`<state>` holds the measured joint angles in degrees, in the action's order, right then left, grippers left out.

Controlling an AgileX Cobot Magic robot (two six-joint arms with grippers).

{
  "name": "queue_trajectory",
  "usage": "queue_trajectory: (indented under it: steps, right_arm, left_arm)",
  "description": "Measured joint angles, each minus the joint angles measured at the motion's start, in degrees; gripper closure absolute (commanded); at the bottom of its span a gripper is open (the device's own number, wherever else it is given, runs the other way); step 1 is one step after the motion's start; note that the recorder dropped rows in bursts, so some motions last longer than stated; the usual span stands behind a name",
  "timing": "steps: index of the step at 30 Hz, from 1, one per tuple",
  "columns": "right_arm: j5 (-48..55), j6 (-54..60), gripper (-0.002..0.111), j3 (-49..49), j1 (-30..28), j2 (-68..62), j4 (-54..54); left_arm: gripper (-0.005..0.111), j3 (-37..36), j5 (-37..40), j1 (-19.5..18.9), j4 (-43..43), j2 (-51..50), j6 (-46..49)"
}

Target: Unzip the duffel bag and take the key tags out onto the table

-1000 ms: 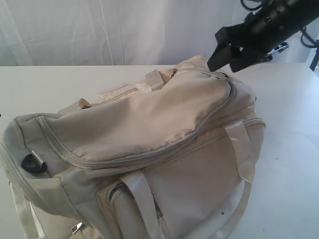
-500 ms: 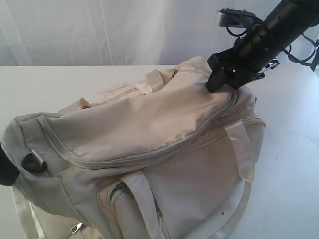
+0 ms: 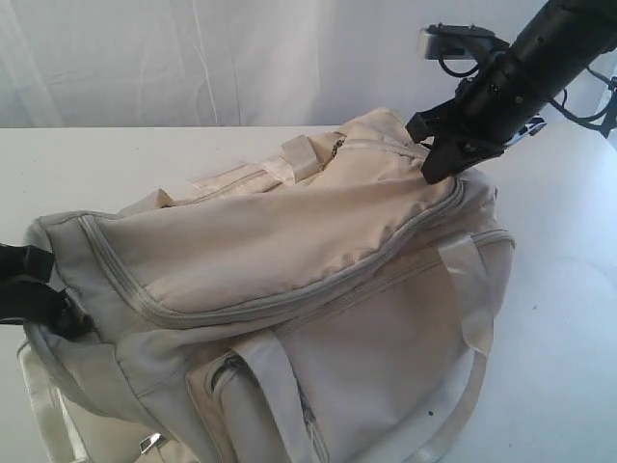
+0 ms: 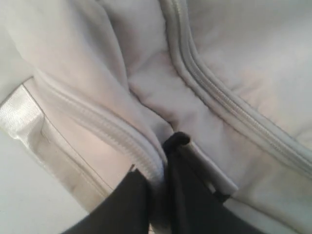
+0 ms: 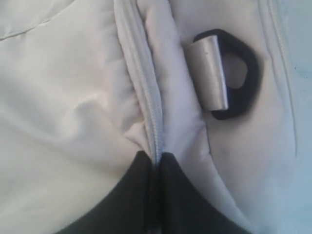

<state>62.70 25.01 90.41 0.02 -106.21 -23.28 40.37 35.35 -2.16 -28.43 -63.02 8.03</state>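
Observation:
The cream duffel bag (image 3: 289,289) lies across the white table (image 3: 559,318), its long grey zipper (image 3: 289,299) closed. My left gripper (image 3: 58,313) is at the bag's left end, closing on a fold of fabric along the zipper trim (image 4: 146,151), beside a black ring. My right gripper (image 3: 439,164) presses onto the far right end of the bag, its black fingers (image 5: 141,195) shut on the grey zipper seam (image 5: 146,97). A black D-ring (image 5: 234,83) with a grey loop lies just beyond. The key tags are hidden.
Cream webbing handles (image 3: 463,289) hang over the bag's front, and a zipped side pocket (image 3: 251,405) faces the camera. A white curtain (image 3: 193,58) backs the table. Bare tabletop lies to the right (image 3: 569,241) and back left (image 3: 87,164).
The left gripper has come in from the left edge and is closing on the bag's left end. The right gripper has moved down onto the zipper end, pinching the seam.

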Motion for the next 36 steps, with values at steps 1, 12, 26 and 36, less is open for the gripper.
queue_trajectory:
  steps: [1, 12, 26, 36]
  right_arm:
    - [0.3, -0.4, 0.108, 0.0, 0.0, 0.0, 0.4]
    - [4.5, -2.2, 0.108, 0.2, 0.0, 1.4, 1.6]
    - [5.3, -4.3, 0.108, -7.8, 0.0, 9.0, 2.9]
    - [2.3, -6.8, 0.108, -17.4, 0.0, 17.5, 3.1]
  left_arm:
    - [0.107, -0.1, -0.5, 0.0, -0.2, 0.0, 0.2]
    - [0.107, 5.9, -0.8, 0.0, -0.1, -5.2, 5.2]
    - [0.107, 23.3, 3.3, 0.1, 4.8, -20.0, 7.1]
    - [0.107, 32.8, 8.4, 0.1, 5.6, -27.3, 9.4]
